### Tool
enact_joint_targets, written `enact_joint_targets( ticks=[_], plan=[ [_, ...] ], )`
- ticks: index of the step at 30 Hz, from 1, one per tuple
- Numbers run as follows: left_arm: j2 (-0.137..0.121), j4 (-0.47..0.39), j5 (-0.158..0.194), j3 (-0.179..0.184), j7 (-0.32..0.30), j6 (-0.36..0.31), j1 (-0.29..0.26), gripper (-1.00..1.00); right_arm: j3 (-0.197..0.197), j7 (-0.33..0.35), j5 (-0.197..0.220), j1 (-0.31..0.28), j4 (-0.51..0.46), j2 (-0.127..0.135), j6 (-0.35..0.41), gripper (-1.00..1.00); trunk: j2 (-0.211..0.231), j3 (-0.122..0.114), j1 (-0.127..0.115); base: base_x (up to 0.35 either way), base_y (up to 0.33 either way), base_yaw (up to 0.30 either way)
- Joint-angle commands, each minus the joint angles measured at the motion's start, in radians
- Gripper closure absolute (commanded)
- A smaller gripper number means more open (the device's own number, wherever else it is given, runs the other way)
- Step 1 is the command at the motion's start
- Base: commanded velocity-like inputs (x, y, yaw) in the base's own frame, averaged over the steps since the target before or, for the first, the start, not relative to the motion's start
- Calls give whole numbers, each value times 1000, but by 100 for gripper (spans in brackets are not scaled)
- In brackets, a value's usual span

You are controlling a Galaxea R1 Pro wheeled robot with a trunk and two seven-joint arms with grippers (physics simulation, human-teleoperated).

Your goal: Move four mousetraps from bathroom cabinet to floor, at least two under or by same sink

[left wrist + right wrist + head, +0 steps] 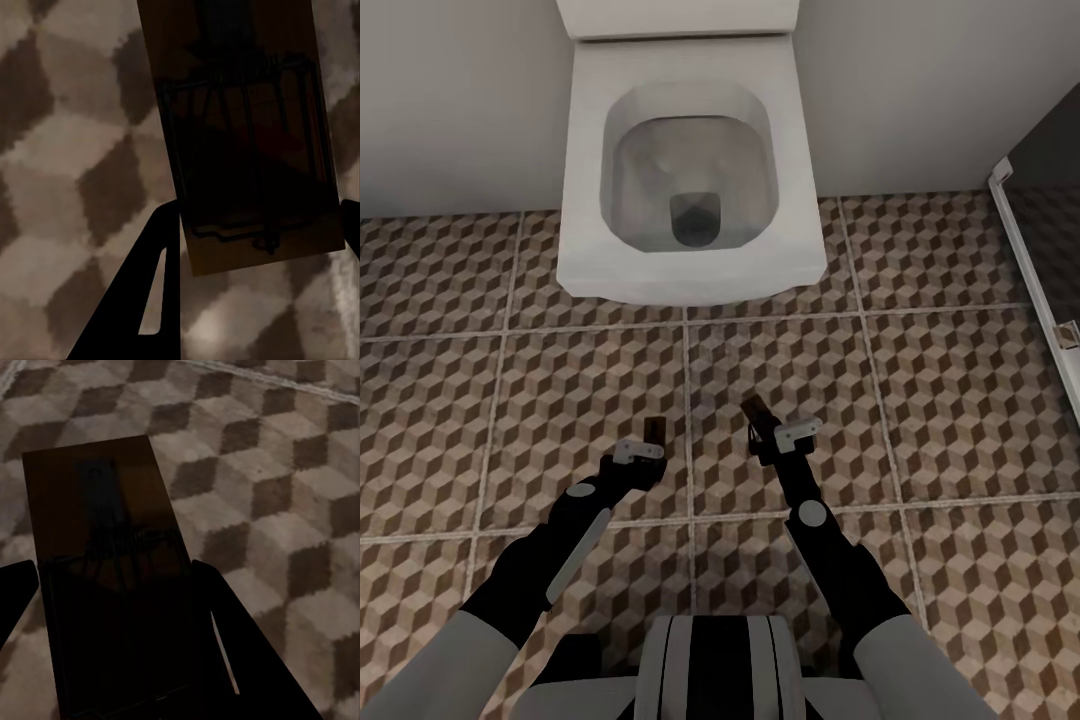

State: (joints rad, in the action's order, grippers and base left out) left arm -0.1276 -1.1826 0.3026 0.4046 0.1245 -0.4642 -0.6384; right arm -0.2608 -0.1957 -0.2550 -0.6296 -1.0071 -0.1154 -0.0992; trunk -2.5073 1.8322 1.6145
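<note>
Left wrist view: dark fingers (146,300) flank mousetrap (244,142), clamped on its edges; brown board, dark wire parts, faint red mark, patterned bathroom floor (67,150) behind. Right wrist view: second mousetrap (112,585) pinched between black fingers (240,652), board dark in shadow, wire barely readable. Head view: left gripper (650,440) and right gripper (765,425) both reach forward and down, arms bent at elbows, each trap held above cube-pattern tiles. White toilet (585,200) just ahead against wall; dark glass enclosure (1050,250) at right.
</note>
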Motion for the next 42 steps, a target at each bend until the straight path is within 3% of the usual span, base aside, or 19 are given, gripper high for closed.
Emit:
enact_joint_targets(
  ticks=[1, 16, 20, 29, 39, 42],
  plan=[
    [-1, -3, 9, 3, 9, -4, -1, 100, -2, -8, -8, 0, 1, 0, 0, 100, 0, 0, 0, 0, 0, 0],
    [0, -9, 9, -3, 9, -6, 0, 100, 0, -8, -6, -1, 1, -9, 4, 100, 0, 0, 0, 0, 0, 0],
    [0, -8, 9, -7, 9, -11, 0, 100, 1, -7, -3, -1, 1, -12, 37, 100, 0, 0, 0, 0, 0, 0],
    [5, -15, 9, -22, 9, -77, -2, 100, 2, 1, -4, -2, 1, -47, 133, 100, 0, 0, 0, 0, 0, 0],
    [7, -63, 8, -54, 9, -128, -4, 100, 2, 1, -4, -12, 1, -52, 171, 100, 0, 0, 0, 0, 0, 0],
    [9, -91, 8, -62, 9, -144, -6, 100, 2, 6, -2, -43, 3, -52, 189, 100, 0, 0, 0, 0, 0, 0]
  ],
)
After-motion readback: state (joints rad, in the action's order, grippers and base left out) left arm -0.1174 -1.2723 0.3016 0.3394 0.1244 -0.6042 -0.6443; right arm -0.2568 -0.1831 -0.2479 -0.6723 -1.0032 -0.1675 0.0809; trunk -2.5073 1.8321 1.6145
